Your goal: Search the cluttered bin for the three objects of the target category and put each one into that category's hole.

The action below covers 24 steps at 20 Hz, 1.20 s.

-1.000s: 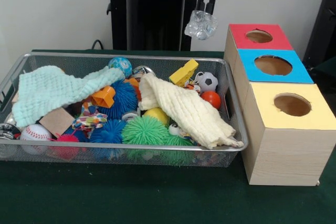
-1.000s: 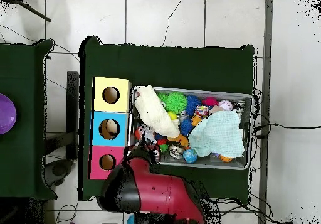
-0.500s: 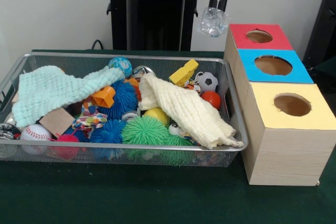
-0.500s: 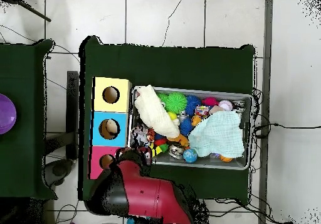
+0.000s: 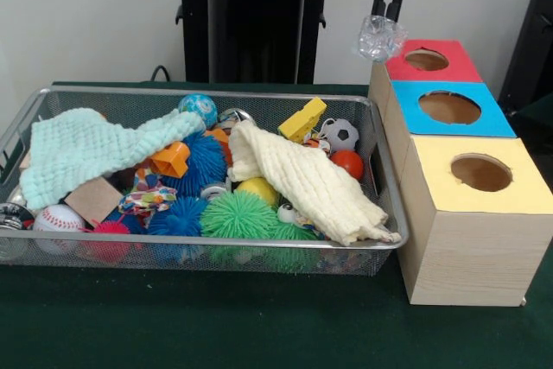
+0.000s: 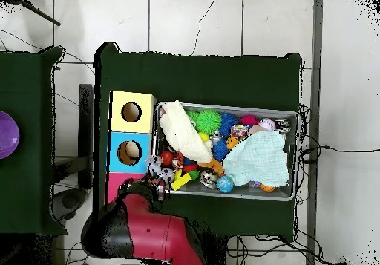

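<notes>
A: Which step? The gripper (image 5: 385,19) is pinched shut on a clear knobbly toy (image 5: 380,38), hanging just beside the red hole (image 5: 426,60)
B: Delivery; next it needs centring over that hole, then release

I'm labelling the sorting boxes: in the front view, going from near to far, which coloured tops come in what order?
yellow-topped box → blue-topped box → red-topped box, beside which the gripper hangs with a clear crinkled object.
</notes>
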{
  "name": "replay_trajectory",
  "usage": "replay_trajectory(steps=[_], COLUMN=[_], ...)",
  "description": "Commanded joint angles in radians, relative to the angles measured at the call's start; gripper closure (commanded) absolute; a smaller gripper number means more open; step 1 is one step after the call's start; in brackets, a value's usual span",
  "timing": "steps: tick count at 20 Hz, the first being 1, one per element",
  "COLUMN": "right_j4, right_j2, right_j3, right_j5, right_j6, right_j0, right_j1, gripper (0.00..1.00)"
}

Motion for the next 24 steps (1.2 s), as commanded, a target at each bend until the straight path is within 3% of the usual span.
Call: replay_trajectory(steps=[1,24], right_j4=[0.091,0.239], right_j2=[-0.022,-0.112], right_j3=[-0.031,-0.118], right_j5=[0.072,0.100], right_j6=[0.297,0.370], right_j0=[0.054,0.233], right_j1=[0.064,0.166], gripper=[1.00,1.00])
